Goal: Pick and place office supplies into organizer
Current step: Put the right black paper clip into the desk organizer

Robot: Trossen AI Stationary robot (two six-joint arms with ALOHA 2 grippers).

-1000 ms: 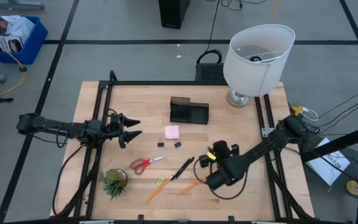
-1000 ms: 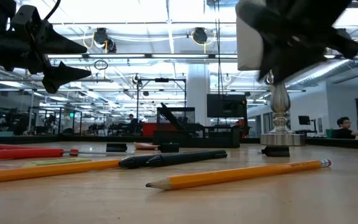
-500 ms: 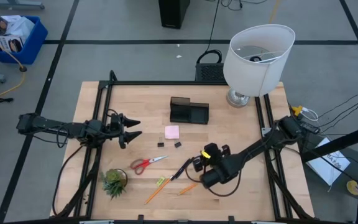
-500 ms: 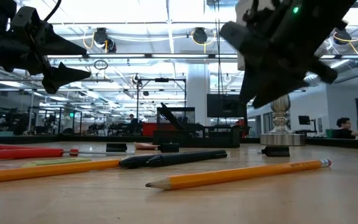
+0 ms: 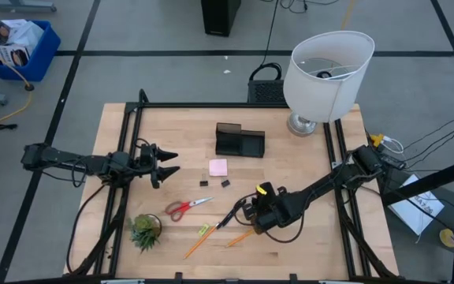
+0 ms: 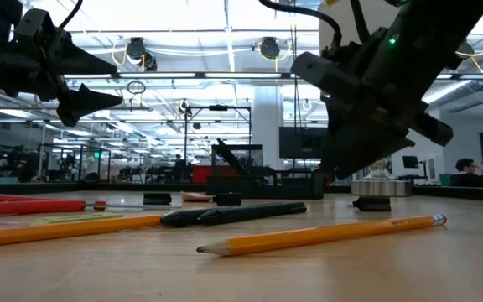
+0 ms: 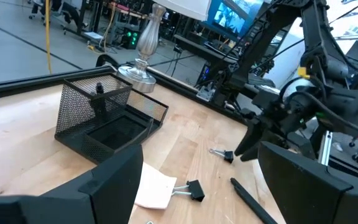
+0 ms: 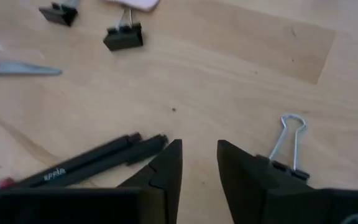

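Organizer has a black pen-like item in it. Right gripper [image 8: 197,163], fingers slightly apart and empty, sits just beside black pens [image 8: 98,158]. Left gripper [image 5: 166,162] spread, idle.

Bright ceiling lights [image 6: 267,46] shine white in the low view. The near pencil [image 6: 317,235] looks sharp, but the dark arm above is blurry.
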